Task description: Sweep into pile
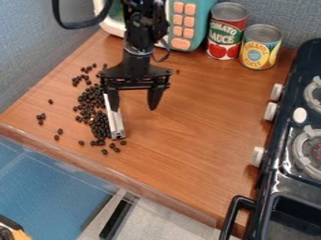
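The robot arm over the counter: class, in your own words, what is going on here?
A black robot arm has its gripper over the wooden counter, jaws apart. At one jaw is a pale, narrow strip, alongside small dark beans. It seems meant for sweeping them together. Most lie in a loose, elongated heap, with strays scattered around it, so the pile is not yet tidy.

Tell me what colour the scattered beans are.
Very dark, nearly black; the beans show best in the camera view.
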Controlling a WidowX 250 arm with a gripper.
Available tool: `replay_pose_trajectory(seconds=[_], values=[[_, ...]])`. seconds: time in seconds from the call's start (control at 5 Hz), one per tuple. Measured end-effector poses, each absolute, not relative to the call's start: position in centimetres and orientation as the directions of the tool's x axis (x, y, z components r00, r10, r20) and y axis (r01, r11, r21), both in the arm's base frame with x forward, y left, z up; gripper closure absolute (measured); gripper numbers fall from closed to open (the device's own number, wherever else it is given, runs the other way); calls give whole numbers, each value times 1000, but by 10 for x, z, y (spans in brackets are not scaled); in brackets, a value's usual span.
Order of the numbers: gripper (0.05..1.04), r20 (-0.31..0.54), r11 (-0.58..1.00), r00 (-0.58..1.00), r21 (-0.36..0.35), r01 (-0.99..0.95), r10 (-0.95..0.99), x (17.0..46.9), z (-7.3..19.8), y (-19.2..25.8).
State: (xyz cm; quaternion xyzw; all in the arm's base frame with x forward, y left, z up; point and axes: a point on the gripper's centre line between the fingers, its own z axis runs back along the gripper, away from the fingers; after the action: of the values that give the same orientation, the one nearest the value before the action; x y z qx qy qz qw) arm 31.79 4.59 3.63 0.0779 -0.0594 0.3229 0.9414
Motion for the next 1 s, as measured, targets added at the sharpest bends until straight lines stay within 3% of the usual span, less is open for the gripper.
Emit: replay_pose_trajectory(seconds=[0.6, 0.8, 1.0], values=[[83, 182, 764, 770, 120, -634, 611, 312, 26, 66], [130, 186, 767, 776, 134, -628, 603, 309, 18, 64], [418, 192, 756, 767, 143, -639, 612, 308, 17, 64]])
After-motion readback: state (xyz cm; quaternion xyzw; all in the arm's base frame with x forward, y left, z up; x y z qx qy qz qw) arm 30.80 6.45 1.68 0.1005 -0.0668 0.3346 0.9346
